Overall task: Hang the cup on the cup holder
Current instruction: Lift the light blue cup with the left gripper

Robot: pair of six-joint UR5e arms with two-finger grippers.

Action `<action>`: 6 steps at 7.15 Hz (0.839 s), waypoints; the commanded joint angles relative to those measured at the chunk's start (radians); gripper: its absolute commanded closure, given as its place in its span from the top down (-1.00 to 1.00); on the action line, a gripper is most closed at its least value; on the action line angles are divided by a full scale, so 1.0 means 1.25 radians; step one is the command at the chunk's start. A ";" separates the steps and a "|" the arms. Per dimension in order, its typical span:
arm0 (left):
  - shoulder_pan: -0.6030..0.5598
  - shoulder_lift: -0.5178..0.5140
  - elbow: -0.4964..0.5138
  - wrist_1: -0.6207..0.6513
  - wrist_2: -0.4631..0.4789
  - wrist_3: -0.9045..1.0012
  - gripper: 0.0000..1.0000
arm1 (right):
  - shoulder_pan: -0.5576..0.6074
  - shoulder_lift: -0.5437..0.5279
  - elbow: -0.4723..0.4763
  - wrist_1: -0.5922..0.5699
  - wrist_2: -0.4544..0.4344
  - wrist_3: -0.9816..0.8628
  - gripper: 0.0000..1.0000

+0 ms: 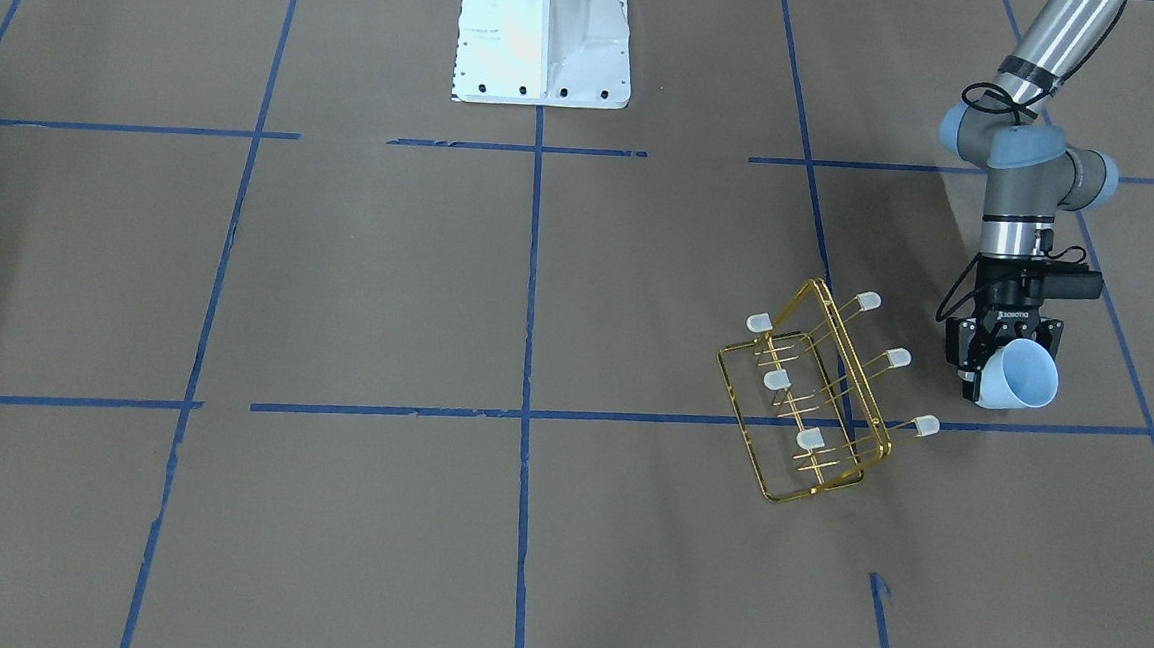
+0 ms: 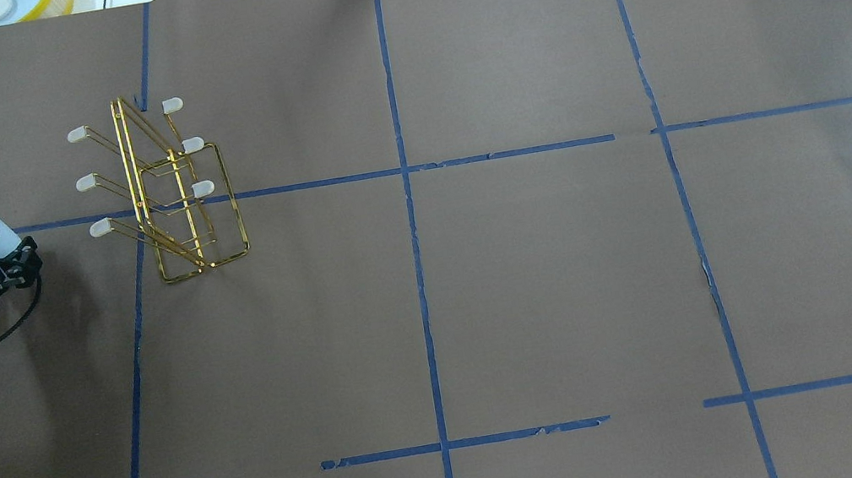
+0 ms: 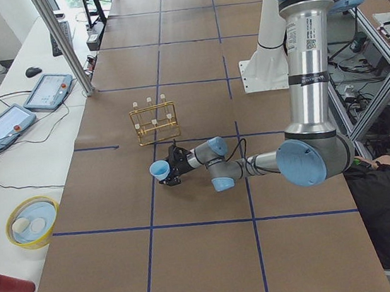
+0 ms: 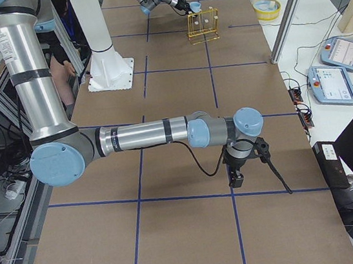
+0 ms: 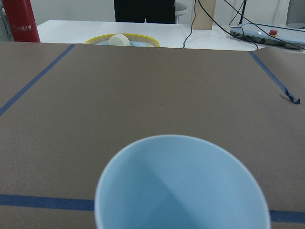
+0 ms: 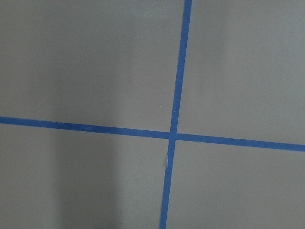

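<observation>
- You see the left gripper (image 1: pixel 1003 342) at the right of the front view. Its fingers are closed on the cup (image 1: pixel 1023 377), which it holds on its side, the mouth turned to the lower right.
- The holder (image 1: pixel 823 394) stands on the table (image 1: pixel 338 299) just left of the cup, not touching it. Three of its prongs point toward the cup.
- The right gripper (image 4: pixel 236 177) hangs low in the right-side view. It is fully open.
</observation>
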 commanded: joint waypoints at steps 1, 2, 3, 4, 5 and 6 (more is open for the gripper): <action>-0.020 0.002 -0.040 -0.001 -0.001 0.060 -0.26 | 0.000 0.000 0.000 0.000 0.000 0.001 1.00; -0.043 0.004 -0.069 -0.001 -0.025 0.143 -0.31 | 0.000 0.000 0.000 0.000 0.000 0.000 1.00; -0.068 0.012 -0.109 0.006 -0.054 0.233 -0.49 | 0.000 0.000 0.000 0.000 0.000 0.000 1.00; -0.081 0.015 -0.156 0.055 -0.054 0.304 -0.63 | -0.001 0.000 0.000 0.000 0.000 0.000 1.00; -0.091 0.036 -0.229 0.114 -0.053 0.362 -0.81 | 0.000 0.000 0.000 0.000 0.000 0.000 1.00; -0.101 0.053 -0.293 0.181 -0.053 0.453 -0.83 | 0.000 0.000 0.000 0.000 0.000 0.001 1.00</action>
